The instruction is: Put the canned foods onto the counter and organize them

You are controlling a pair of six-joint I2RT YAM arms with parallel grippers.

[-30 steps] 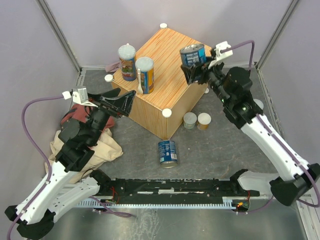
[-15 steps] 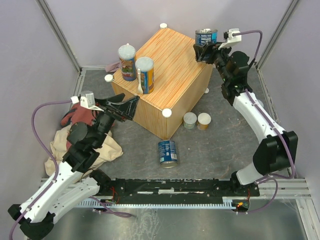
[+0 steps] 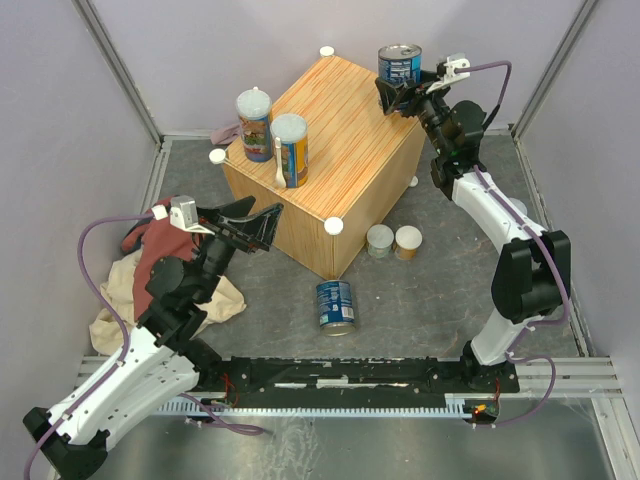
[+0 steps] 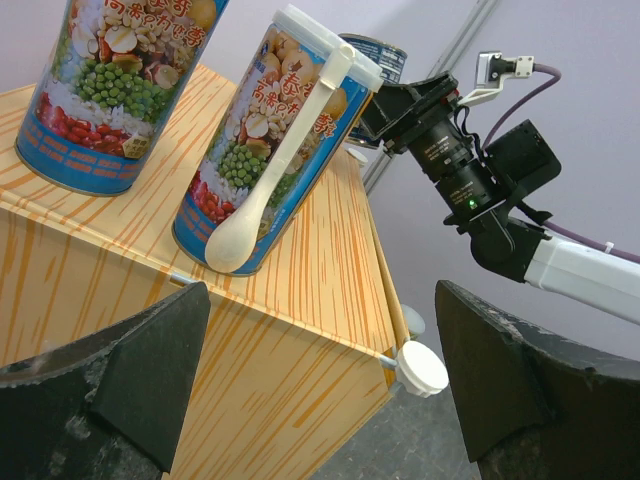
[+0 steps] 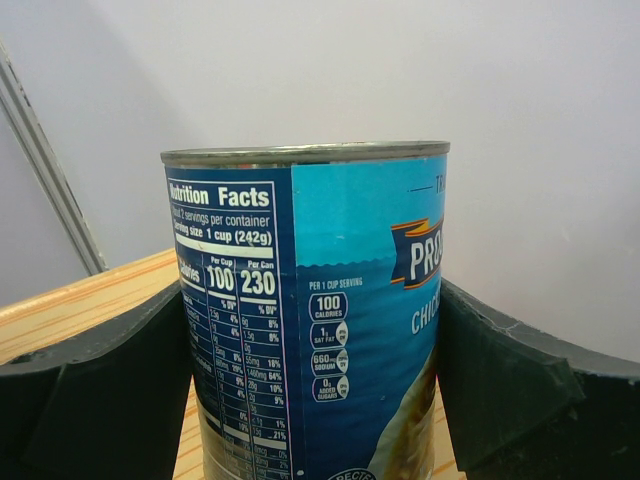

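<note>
At my far left a crumpled red cloth [image 3: 148,250] lies partly over a beige cloth [image 3: 112,305] on the grey floor. My left claw [image 3: 255,215] hangs just past them. Its two black fingers [image 4: 100,385] are spread wide with nothing between them. It points at the near left face of the counter [image 3: 345,150], a large cube-shaped box of light orange wood-grain, and is close to that face but not touching it.

Two tall cans with orange and blue picture labels and pale lids stand upright on the counter's left part. The first tall can [image 3: 254,122] is at the far left edge. The second tall can [image 3: 290,150] is just beside it and nearer to me, with a white plastic spoon [image 4: 268,185] fixed down its side. A white round cap [image 3: 333,226] marks the counter's near corner.

On the floor in front of that corner sits one blue-labelled metal can [image 3: 335,303]. To its right, close to the counter's right face, two short pale-lidded cans [image 3: 393,241] stand side by side.

My right claw [image 3: 400,95] pinches the other blue-labelled metal can [image 3: 400,65] upright, one finger on each side, at the counter's far right corner. I cannot tell whether its base rests on the wood.
</note>
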